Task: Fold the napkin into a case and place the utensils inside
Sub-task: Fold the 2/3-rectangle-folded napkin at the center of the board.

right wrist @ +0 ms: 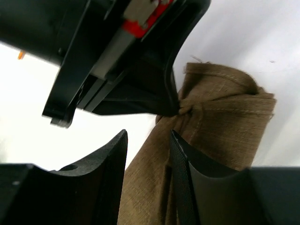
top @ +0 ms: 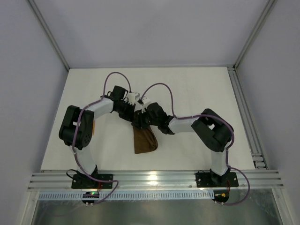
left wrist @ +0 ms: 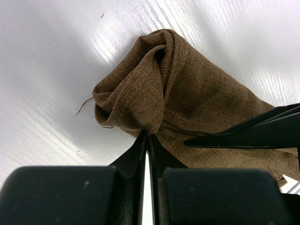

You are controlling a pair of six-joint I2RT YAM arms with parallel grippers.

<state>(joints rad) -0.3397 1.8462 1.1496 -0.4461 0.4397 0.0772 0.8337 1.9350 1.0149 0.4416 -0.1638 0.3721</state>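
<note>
White desk [top: 187, 89] fills the overhead view, where I see the brown napkin [top: 143, 140] bunched near the middle. Its far end is tucked under the left pincer [top: 136, 117] and right pincer [top: 144, 119], which meet over it. From the left wrist I see that pincer closed tight on a gathered fold at the cloth's edge. From the right wrist, the right pincer stands parted, gripping nothing, with the cloth just beside one finger.
</note>
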